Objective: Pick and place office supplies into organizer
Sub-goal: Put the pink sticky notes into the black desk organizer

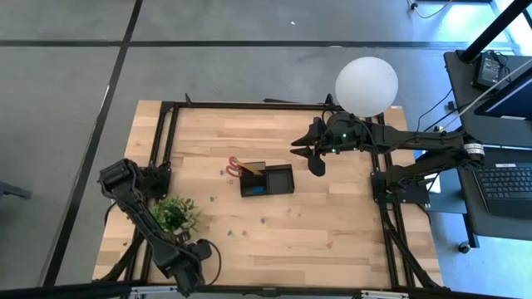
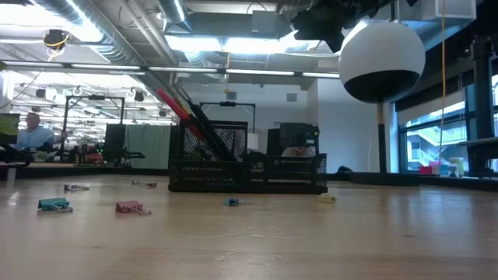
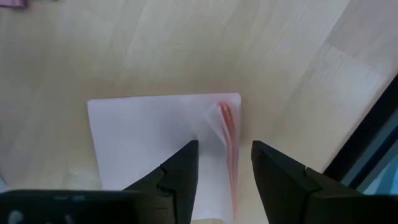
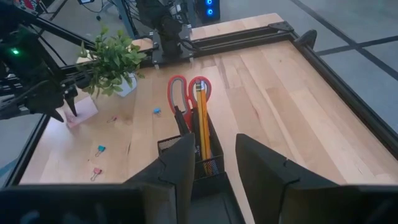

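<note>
At the table's near edge the left gripper (image 3: pixel 224 165) hangs over the sticky-note pad (image 3: pixel 161 143), fingers apart astride its curled pink edge. Farther in, the organizer (image 1: pixel 268 180) holds red scissors (image 4: pixel 186 90) and pencils (image 4: pixel 202 121). Above it the right gripper (image 4: pixel 211 165) hovers, fingers apart, empty. No readable writing.

My left arm folds along the lower left of the high view, its left gripper (image 3: pixel 224 171) at the bottom edge, pointed straight down with fingers parted. My right arm reaches in from the right edge, and the right gripper (image 1: pixel 317 159) hangs upper centre, fingers apart, apparently holding nothing.
</note>
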`<state>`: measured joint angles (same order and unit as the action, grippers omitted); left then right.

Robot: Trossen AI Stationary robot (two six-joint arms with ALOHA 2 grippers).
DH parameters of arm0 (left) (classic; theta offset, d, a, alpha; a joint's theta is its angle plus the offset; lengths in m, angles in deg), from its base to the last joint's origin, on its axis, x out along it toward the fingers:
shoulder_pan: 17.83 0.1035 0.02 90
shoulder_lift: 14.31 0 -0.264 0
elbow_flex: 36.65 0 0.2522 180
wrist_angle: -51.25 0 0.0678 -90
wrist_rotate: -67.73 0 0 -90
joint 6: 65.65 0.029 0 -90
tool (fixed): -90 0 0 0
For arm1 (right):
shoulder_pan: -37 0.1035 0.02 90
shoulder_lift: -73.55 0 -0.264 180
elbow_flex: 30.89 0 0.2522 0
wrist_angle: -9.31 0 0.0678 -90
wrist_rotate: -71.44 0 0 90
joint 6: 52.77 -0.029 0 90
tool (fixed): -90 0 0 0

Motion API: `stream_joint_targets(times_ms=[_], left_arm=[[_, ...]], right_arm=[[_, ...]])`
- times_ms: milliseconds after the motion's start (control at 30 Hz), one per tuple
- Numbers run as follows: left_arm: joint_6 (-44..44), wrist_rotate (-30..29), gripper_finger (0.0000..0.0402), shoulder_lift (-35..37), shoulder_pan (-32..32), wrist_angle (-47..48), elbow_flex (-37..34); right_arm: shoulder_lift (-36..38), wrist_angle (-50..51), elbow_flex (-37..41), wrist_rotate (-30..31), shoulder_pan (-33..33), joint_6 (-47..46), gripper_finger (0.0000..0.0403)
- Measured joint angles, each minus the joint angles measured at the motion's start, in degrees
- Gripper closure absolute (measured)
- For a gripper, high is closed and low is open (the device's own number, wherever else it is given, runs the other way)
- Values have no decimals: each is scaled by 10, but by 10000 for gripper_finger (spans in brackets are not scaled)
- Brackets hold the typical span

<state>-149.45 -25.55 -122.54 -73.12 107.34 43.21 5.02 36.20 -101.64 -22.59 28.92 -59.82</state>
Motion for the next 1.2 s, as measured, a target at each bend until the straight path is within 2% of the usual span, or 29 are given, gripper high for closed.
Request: stream_joint_targets(times_ms=[500,933,1200], left_arm=[[-12,-1,320,-3,-1,-3,4],[-55,-2,349,-2,0,-12,3],[-45,-2,397,-1,0,-14,12]], right_arm=[[0,0,0,0,0,0,281],[0,0,0,0,0,0,281],[0,0,0,0,0,0,281]])
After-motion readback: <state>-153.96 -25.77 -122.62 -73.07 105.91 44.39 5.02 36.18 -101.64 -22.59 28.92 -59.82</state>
